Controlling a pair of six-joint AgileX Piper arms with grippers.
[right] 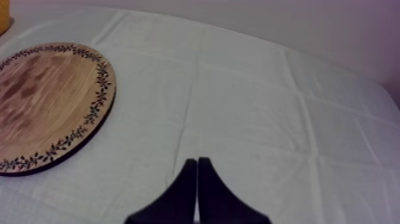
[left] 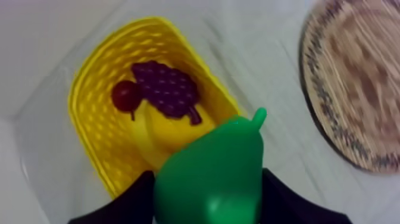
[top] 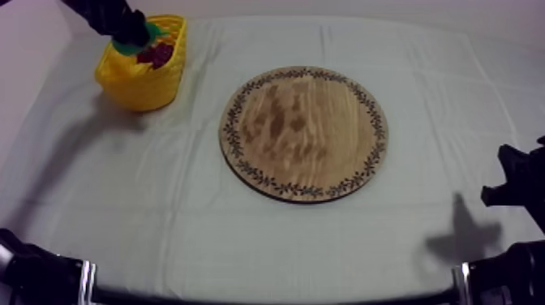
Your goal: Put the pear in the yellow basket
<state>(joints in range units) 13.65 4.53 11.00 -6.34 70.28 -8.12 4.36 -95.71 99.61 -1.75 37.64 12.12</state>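
Left gripper (left: 208, 199): fingers (left: 286, 199) clamped on either side of the green pear (left: 217, 161), which hangs over the yellow basket (left: 89, 119), probably for release onto the grapes (left: 169, 89) and banana (left: 169, 134). Wooden board (left: 357, 83) bare. Right gripper (right: 197, 173) pressed together, empty, idle beside board.

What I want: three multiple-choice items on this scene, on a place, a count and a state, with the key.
1. Where is the green toy pear?
A. on the round wooden board
B. over the yellow woven basket, in the left gripper
C. on the cloth

2. How many fruits lie in the basket?
A. one
B. three
C. five

3. How do the right gripper's black fingers stand?
A. shut on nothing
B. open
C. holding a banana

1 B, black fingers clasp it above the basket.
2 B, purple grapes, small red fruit, yellow banana.
3 A, they lie together as a narrow wedge.
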